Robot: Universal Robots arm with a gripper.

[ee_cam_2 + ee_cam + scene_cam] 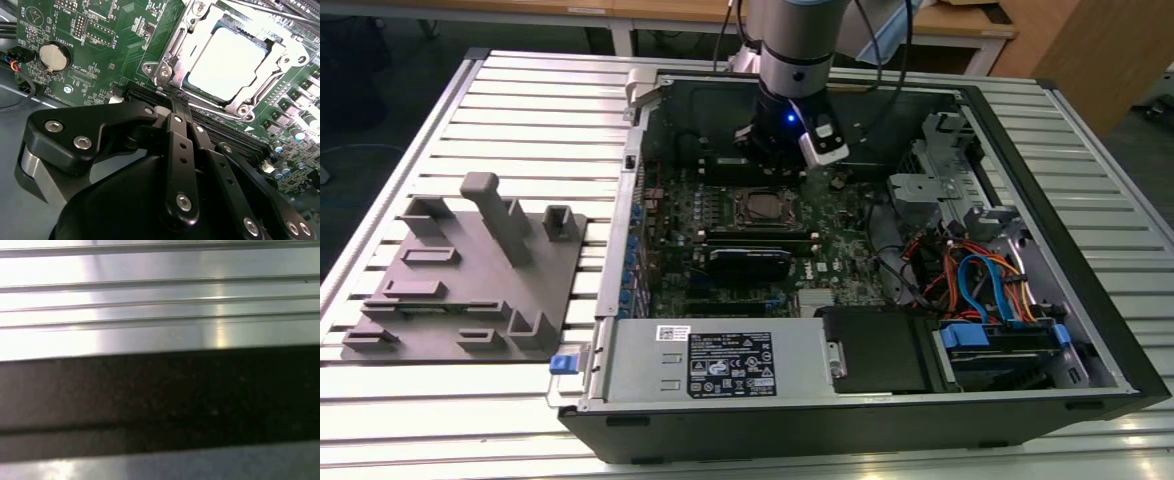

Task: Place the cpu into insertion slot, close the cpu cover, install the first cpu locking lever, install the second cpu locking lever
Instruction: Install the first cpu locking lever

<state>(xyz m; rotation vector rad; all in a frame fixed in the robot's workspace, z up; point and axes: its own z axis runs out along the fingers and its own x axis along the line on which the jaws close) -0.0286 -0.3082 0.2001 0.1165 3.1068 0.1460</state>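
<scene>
Second wrist view is showing the cpu (230, 60) already lying flat in the insertion slot (235, 107), with the cpu cover (176, 52) lying down around it so that the bright metal top is showing through the square cut-out. Judging from that, the placing and the cover-closing are done and the lever work is the step in hand.

The gripper (175, 102) is standing with its fingers drawn together and nothing visible between them; the tips are sitting just beside the cover's near corner, whether touching it I cannot tell. In the exterior view the gripper (782, 172) is hanging at 12 o'clock of the cpu (758, 207), close over the board inside the computer case (1121, 350).

Any move on a lever is calling, in my judgement, for fine sideways alignment with closed tips against a thin springy wire, with little room beside the board parts around it.

Counting: one cpu, one insertion slot, one cpu cover, one gripper. One thin metal rod (280, 12) is running past the far side of the cover, probably a locking lever; a second I am not making out with certainty. One coin battery (53, 56) is sitting on the board, and one grey fixture block (467, 270) is lying at 9 o'clock of the case
</scene>
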